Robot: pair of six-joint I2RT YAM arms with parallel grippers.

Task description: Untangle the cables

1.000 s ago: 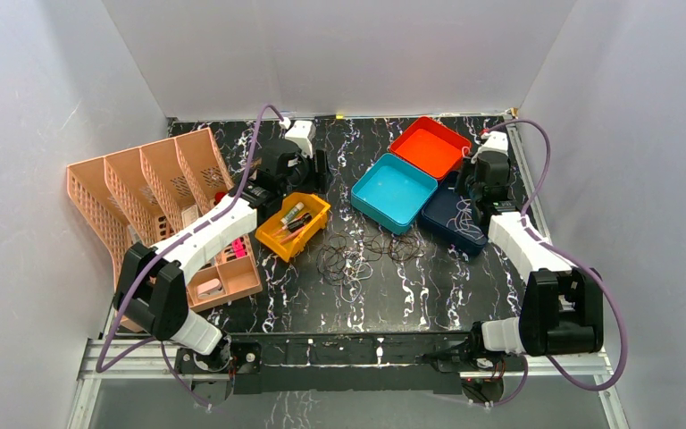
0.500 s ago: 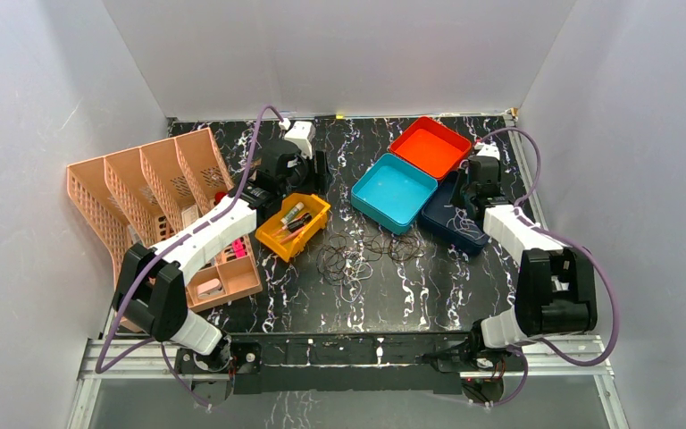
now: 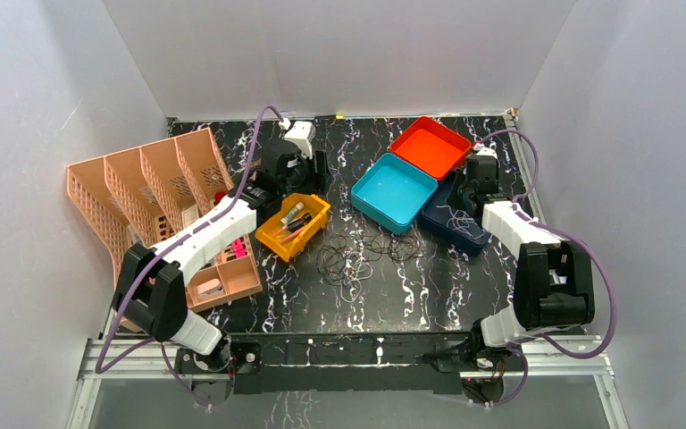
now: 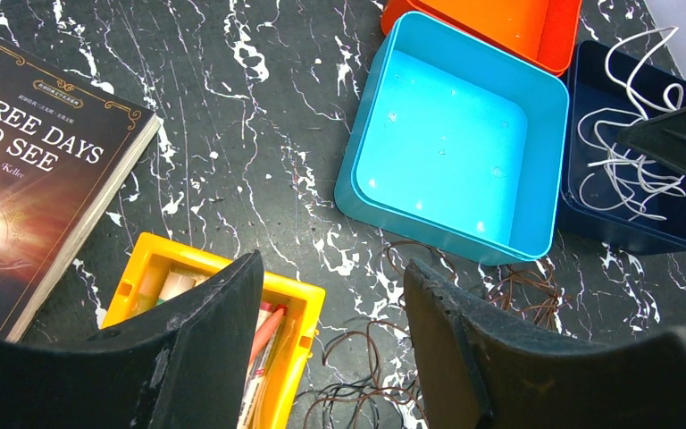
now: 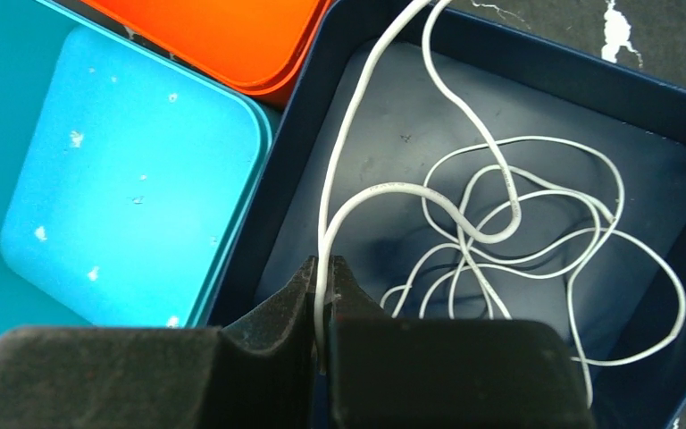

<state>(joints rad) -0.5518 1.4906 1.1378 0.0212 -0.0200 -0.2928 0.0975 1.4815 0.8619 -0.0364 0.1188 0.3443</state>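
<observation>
A tangle of thin dark brown and black cables lies on the black marble table in front of the trays; it also shows in the left wrist view. A pale white cable lies in loose loops inside the dark blue tray, and shows in the left wrist view. My right gripper is shut on a strand of this white cable just above the tray's left side; it shows in the top view. My left gripper is open and empty, hovering above the yellow bin and the dark tangle.
An empty teal tray and an orange tray stand beside the dark blue tray. A yellow bin holds pens. A peach slotted organizer is at the left. A book lies behind the bin.
My right arm has folded inward and its gripper has shifted slightly left and down over the dark blue tray, still holding the white cable. My left arm has not moved.
</observation>
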